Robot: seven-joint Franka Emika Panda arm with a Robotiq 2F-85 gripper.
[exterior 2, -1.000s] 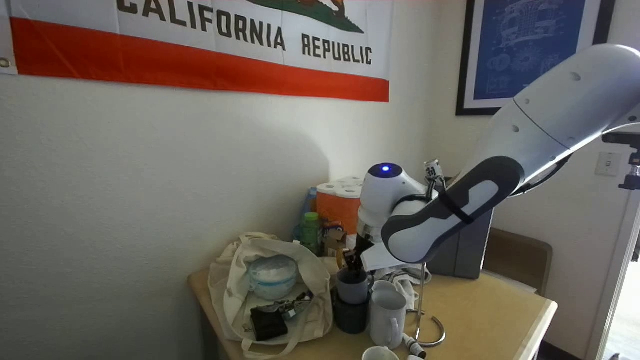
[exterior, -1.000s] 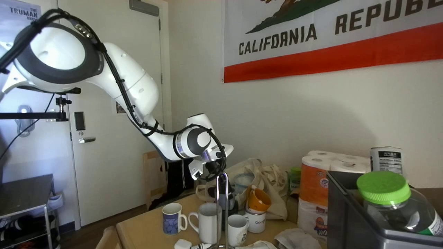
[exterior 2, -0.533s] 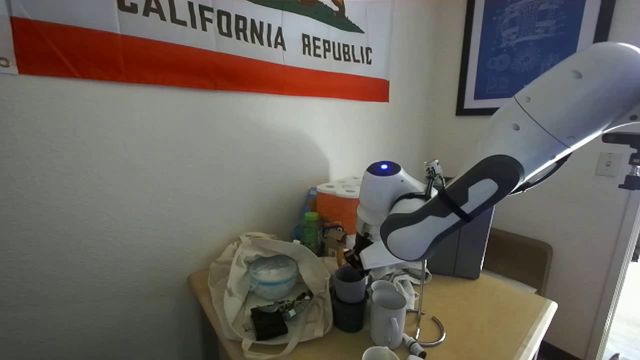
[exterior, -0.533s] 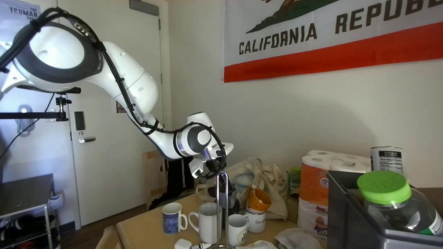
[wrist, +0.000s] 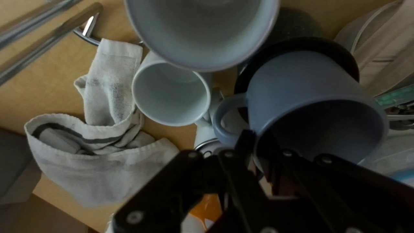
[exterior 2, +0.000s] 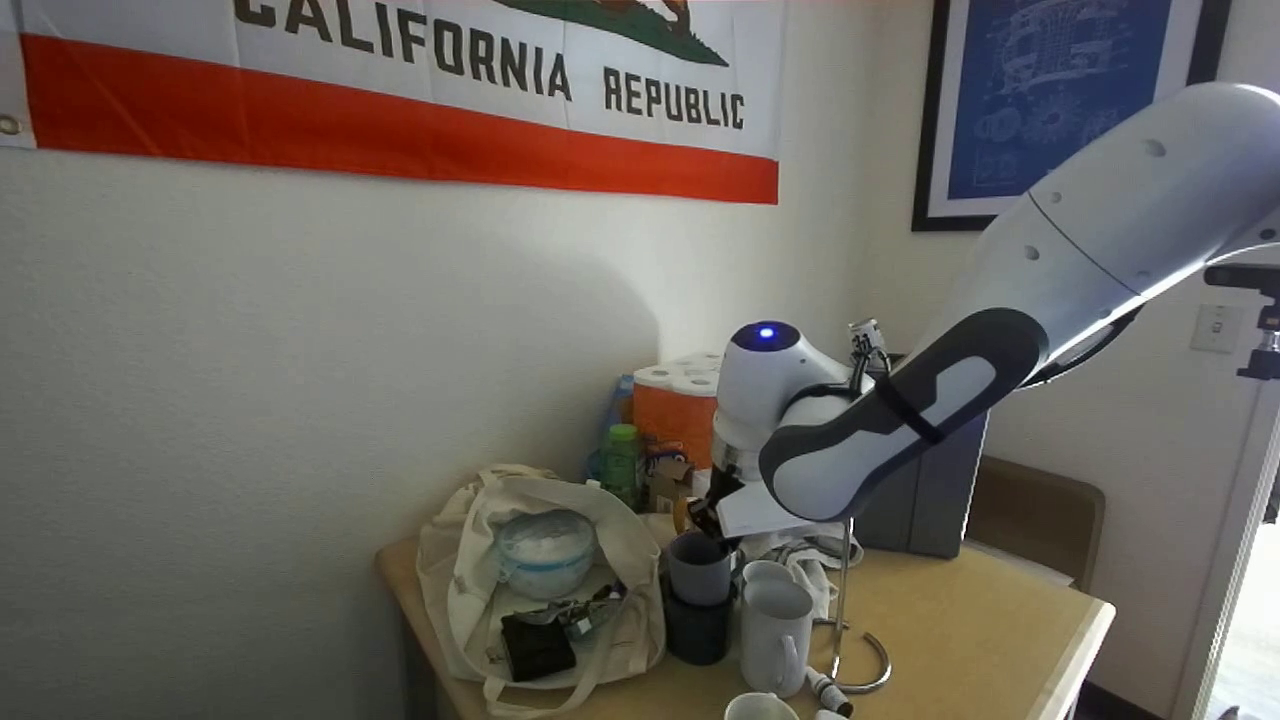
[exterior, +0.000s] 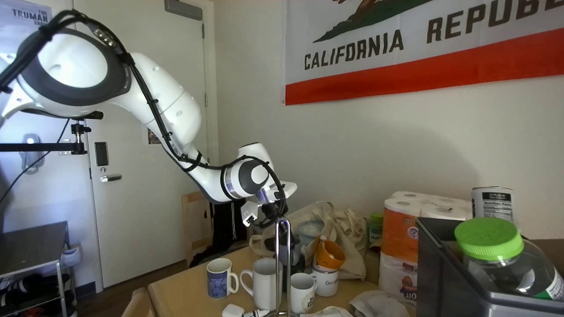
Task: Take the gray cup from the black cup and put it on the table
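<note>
Partly, the gripper (wrist: 259,144) hides the gray cup (wrist: 299,77).

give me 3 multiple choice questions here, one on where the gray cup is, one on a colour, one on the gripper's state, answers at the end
1. Where is the gray cup?
A inside the tote bag
B at the mouth of the black cup
C on the floor

2. What colour is the lid of the clear jar?
A red
B blue
C green

3. How does the gripper stand?
A closed on the gray cup's rim
B wide open
C closed on a cloth

1 B: the wrist view shows its lower end over the dark opening.
2 C: it shows bright green in an exterior view.
3 A: the rim sits between its close-set fingers.
</note>
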